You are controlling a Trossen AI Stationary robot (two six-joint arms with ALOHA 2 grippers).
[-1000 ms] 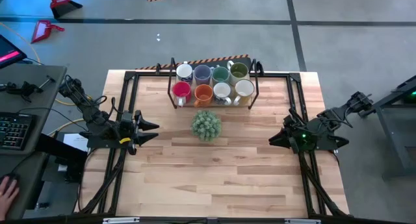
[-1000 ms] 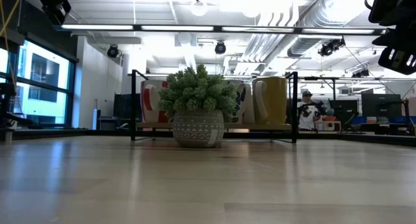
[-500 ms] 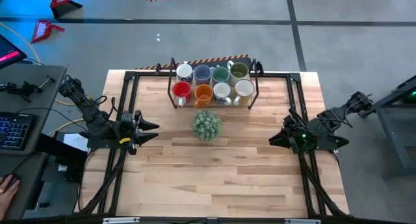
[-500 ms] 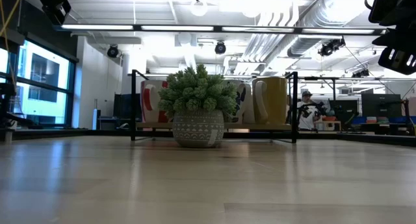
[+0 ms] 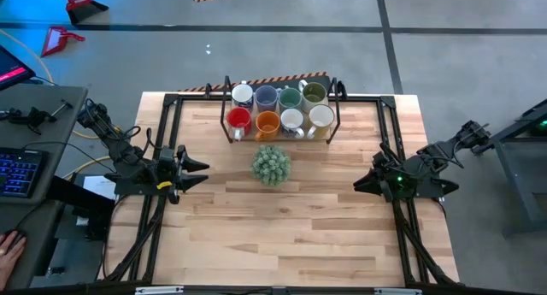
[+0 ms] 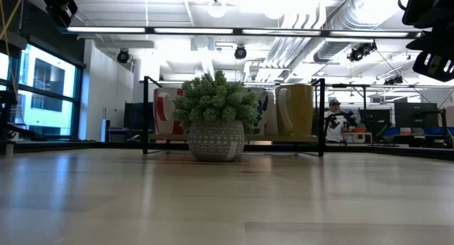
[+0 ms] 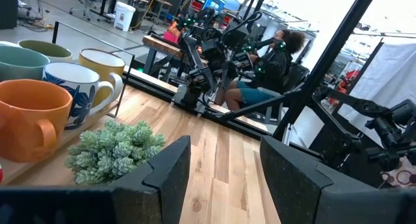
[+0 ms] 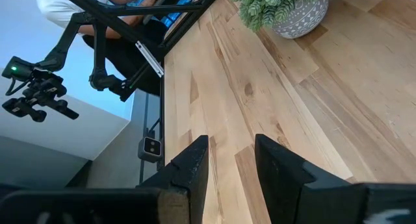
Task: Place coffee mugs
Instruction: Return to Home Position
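Eight coffee mugs stand upright in two rows inside a black wire rack (image 5: pixel 224 115) at the table's far middle. The near row is red (image 5: pixel 238 119), orange (image 5: pixel 267 121), white (image 5: pixel 292 120) and cream (image 5: pixel 320 116); the far row is white, pale blue (image 5: pixel 266 97) and two green (image 5: pixel 290 97). The left wrist view shows the orange mug (image 7: pixel 29 117) and a white mug with blue leaves (image 7: pixel 71 87). My left gripper (image 5: pixel 203 168) (image 7: pixel 224 165) hovers open at the table's left edge. My right gripper (image 5: pixel 357 185) (image 8: pixel 231 165) hovers open at the right edge. Both point toward the table's middle.
A round spiky green plant (image 5: pixel 271 165) in a patterned grey pot (image 6: pixel 216 142) stands just in front of the rack, hiding some mugs in the low view. Black frame rails run along the table's left, right and far edges. A person (image 7: pixel 266 68) sits beyond the table.
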